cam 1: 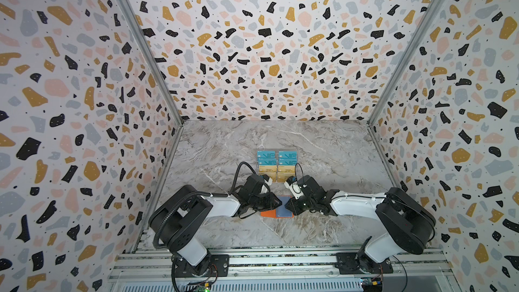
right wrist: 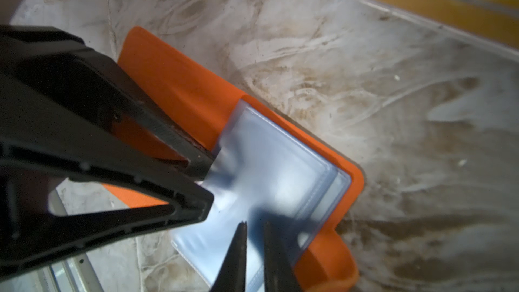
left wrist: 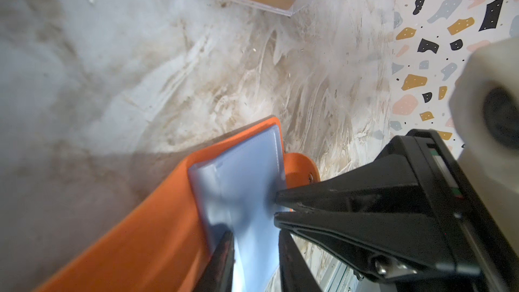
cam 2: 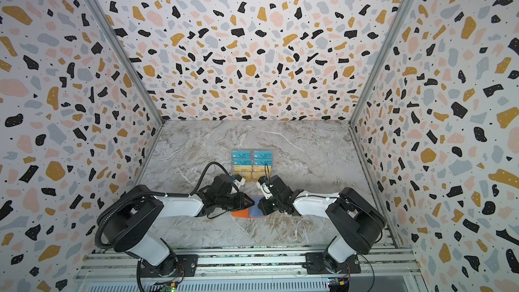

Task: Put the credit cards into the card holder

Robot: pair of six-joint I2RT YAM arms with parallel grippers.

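Note:
The orange card holder (cam 1: pixel 268 214) (cam 2: pixel 240 214) lies open on the marble table between the two arms, its clear sleeves (left wrist: pixel 241 175) (right wrist: pixel 280 164) facing up. My left gripper (cam 1: pixel 278 202) (left wrist: pixel 254 237) (right wrist: pixel 207 183) is part open on the sleeves near the spine, which run between its fingers. My right gripper (cam 1: pixel 289 206) (right wrist: pixel 255 224) (left wrist: pixel 276 205) meets the sleeves' opposite edge, its jaws almost together on that edge. The credit cards (cam 1: pixel 276 164) (cam 2: pixel 251 164), teal ones behind and gold ones in front, stand in rows just behind both grippers. Neither gripper holds a card.
The cards sit in a clear acrylic tiered stand (left wrist: pixel 280 4) (right wrist: pixel 421 12) a short way behind the holder. The holder's snap tab (left wrist: pixel 302 169) sticks out beside the right fingers. Patterned walls enclose the table on three sides. An aluminium rail (cam 1: pixel 280 262) carries both arm bases.

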